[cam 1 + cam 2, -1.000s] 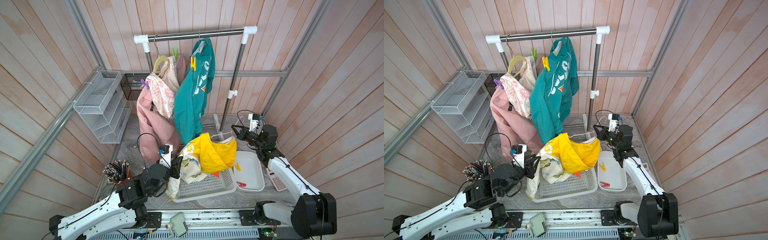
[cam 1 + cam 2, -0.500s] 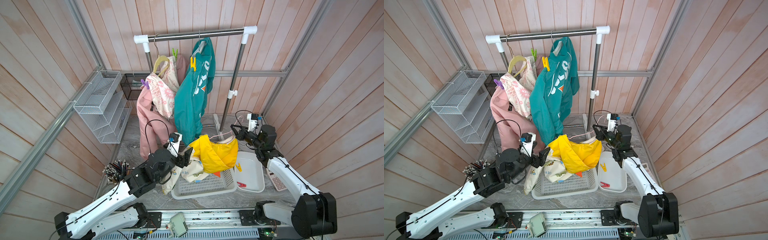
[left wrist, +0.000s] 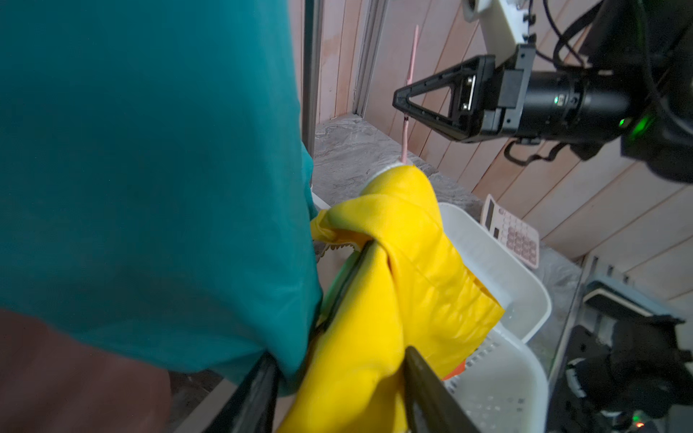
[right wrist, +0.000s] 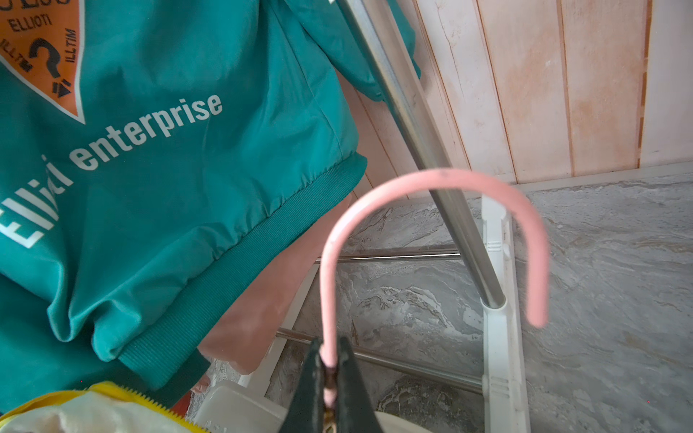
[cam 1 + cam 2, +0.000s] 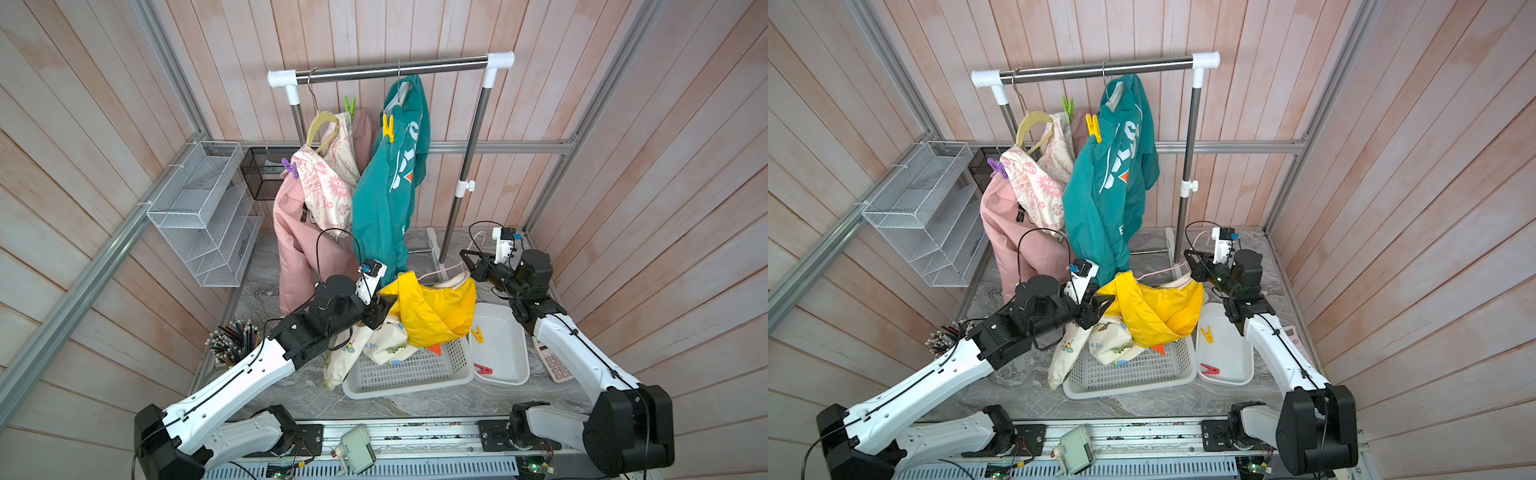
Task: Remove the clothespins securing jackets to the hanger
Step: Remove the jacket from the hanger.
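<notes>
A: What's hanging?
B: The pink jacket (image 5: 291,249) and teal jacket (image 5: 382,208), on the rail (image 5: 390,68). The yellow jacket (image 5: 436,307) sags over the basket (image 5: 407,376), left gripper (image 5: 385,305) closing on it, right gripper (image 4: 329,360) pinching a pink hanger (image 4: 431,178).
A: And the clothespins (image 5: 387,126)?
B: Three clipped up there, two in the tray (image 5: 515,332).

The grey marbled tabletop (image 5: 436,401) carries a white slotted basket (image 5: 407,384) just under the left claw (image 5: 384,307). Under the right claw (image 5: 467,262) stands a white tray (image 5: 503,332), and beside the tray a pink calculator (image 5: 550,359). Pencils (image 5: 232,340) stand to the left of the left claw.
</notes>
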`<act>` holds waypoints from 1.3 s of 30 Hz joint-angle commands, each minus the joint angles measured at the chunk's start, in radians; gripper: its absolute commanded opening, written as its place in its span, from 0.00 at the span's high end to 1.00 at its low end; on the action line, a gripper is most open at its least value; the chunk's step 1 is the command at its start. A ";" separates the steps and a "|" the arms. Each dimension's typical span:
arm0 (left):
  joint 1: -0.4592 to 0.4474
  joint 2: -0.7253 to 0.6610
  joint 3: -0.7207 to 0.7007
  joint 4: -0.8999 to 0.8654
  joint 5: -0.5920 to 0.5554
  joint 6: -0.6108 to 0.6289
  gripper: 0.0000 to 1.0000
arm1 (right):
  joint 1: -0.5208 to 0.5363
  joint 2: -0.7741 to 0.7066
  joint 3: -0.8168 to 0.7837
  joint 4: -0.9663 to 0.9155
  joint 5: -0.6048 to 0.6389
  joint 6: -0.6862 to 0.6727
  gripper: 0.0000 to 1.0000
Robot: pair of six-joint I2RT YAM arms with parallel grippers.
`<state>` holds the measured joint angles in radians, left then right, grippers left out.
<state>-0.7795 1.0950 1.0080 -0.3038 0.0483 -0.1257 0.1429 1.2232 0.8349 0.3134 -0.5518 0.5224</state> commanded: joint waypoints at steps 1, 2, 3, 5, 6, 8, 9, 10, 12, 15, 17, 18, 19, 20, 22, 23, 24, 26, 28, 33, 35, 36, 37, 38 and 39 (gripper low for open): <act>0.010 0.005 0.029 -0.025 0.013 0.011 0.64 | 0.003 0.009 0.029 -0.001 -0.001 -0.011 1.00; 0.011 0.000 0.027 -0.022 0.009 0.009 0.68 | 0.003 0.010 0.030 -0.004 0.001 -0.013 1.00; 0.012 -0.006 0.024 -0.018 0.006 0.009 0.73 | 0.003 0.011 0.031 -0.006 0.003 -0.013 1.00; 0.016 -0.017 0.017 -0.009 -0.001 0.005 0.83 | 0.003 0.015 0.033 -0.009 0.007 -0.012 1.00; 0.016 -0.023 0.015 -0.005 -0.010 0.002 0.88 | 0.004 0.017 0.033 -0.011 0.008 -0.010 1.00; 0.019 -0.035 0.012 -0.004 -0.029 -0.005 0.91 | 0.003 0.021 0.035 -0.015 0.018 -0.009 1.00; 0.019 -0.043 0.012 -0.005 -0.038 -0.011 0.94 | 0.003 0.021 0.036 -0.020 0.025 -0.009 1.00; 0.020 -0.051 0.012 -0.006 -0.045 -0.015 0.96 | 0.003 0.022 0.036 -0.024 0.032 -0.010 1.00; 0.021 -0.069 0.008 -0.005 -0.059 -0.024 1.00 | 0.001 0.025 0.040 -0.036 0.053 -0.009 1.00; 0.023 -0.103 -0.008 0.008 -0.076 -0.038 1.00 | -0.012 0.033 0.040 -0.041 0.076 0.010 1.00; 0.024 -0.132 -0.024 0.027 -0.082 -0.054 1.00 | -0.025 0.038 0.036 -0.040 0.085 0.030 1.00; 0.023 -0.147 -0.033 0.037 -0.084 -0.061 1.00 | -0.030 0.040 0.035 -0.038 0.088 0.038 1.00; 0.023 -0.159 -0.041 0.045 -0.085 -0.069 1.00 | -0.035 0.042 0.031 -0.032 0.089 0.048 1.00; 0.024 -0.170 -0.049 0.048 -0.085 -0.073 1.00 | -0.040 0.043 0.029 -0.028 0.088 0.056 1.00; 0.023 -0.182 -0.060 0.051 -0.091 -0.086 1.00 | -0.048 0.048 0.024 -0.007 0.078 0.079 1.00; 0.023 -0.186 -0.063 0.050 -0.092 -0.089 1.00 | -0.051 0.050 0.023 0.000 0.072 0.087 1.00; 0.023 -0.188 -0.067 0.050 -0.099 -0.095 1.00 | -0.052 0.052 0.021 0.013 0.068 0.095 1.00; 0.024 -0.193 -0.076 0.055 -0.114 -0.112 1.00 | -0.058 0.059 0.013 0.040 0.051 0.123 1.00; 0.031 -0.207 -0.090 0.073 -0.132 -0.142 1.00 | -0.068 0.067 0.002 0.073 0.031 0.160 1.00; 0.079 -0.271 -0.148 0.160 -0.091 -0.227 1.00 | -0.074 0.073 -0.005 0.087 0.023 0.175 1.00; 0.092 -0.283 -0.158 0.163 -0.078 -0.239 1.00 | -0.078 0.075 -0.005 0.089 0.024 0.181 1.00; 0.095 -0.285 -0.158 0.158 -0.075 -0.244 1.00 | -0.079 0.076 -0.007 0.092 0.021 0.189 1.00; 0.096 -0.283 -0.158 0.153 -0.069 -0.247 1.00 | -0.082 0.077 -0.009 0.100 0.019 0.199 1.00; 0.096 -0.278 -0.158 0.150 -0.062 -0.249 1.00 | -0.083 0.078 -0.011 0.109 0.016 0.209 1.00; 0.095 -0.271 -0.157 0.146 -0.052 -0.251 1.00 | -0.084 0.079 -0.015 0.118 0.011 0.221 1.00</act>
<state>-0.7010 0.8509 0.8459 -0.2241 0.0116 -0.3424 0.0971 1.2839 0.8425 0.3832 -0.6270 0.7322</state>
